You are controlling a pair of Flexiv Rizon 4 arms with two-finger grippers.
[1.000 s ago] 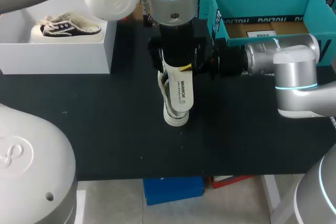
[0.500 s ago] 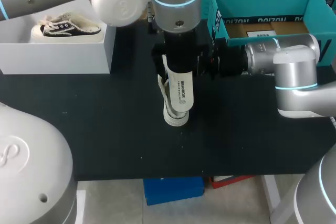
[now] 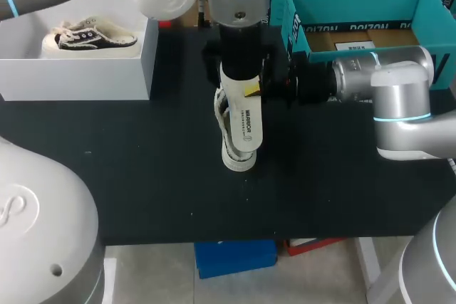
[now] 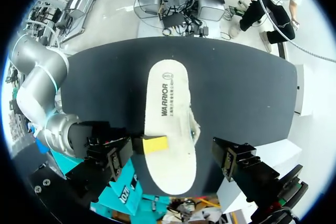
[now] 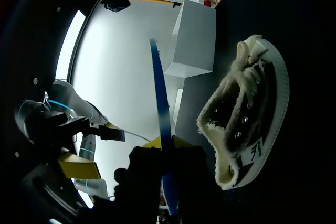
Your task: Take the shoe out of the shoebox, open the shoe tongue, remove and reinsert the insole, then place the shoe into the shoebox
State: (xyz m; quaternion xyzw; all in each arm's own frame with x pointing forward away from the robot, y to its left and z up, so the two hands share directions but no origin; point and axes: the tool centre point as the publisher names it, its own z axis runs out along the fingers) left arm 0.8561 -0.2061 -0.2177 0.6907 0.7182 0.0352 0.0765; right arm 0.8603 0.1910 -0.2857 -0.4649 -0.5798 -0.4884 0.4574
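Removal of the insole (image 4: 168, 103) seems to be the step in hand, and it looks nearly done. The white insole is pinched at one long edge by the right gripper (image 5: 165, 144), with one yellow tip on its printed upper face and the other on the blue underside. The shoe (image 5: 247, 124) stands on its sole on the black table (image 3: 142, 161), just beside these fingers and under the insole, with its opening turned toward them. Whether the front end of the insole is fully out of the shoe I cannot tell, because the insole covers that part. The left gripper (image 5: 96, 150) hangs above the insole with its fingers spread wide, one on each side of it, touching nothing. The teal shoebox (image 3: 356, 1) stands behind the right gripper, well apart from the shoe. I judge that the next move is the reinsertion. The front of the insole must be pointed into the opening and slid in flat. The left fingers probably must hold the shoe or its tongue, so that the shoe does not slide away.
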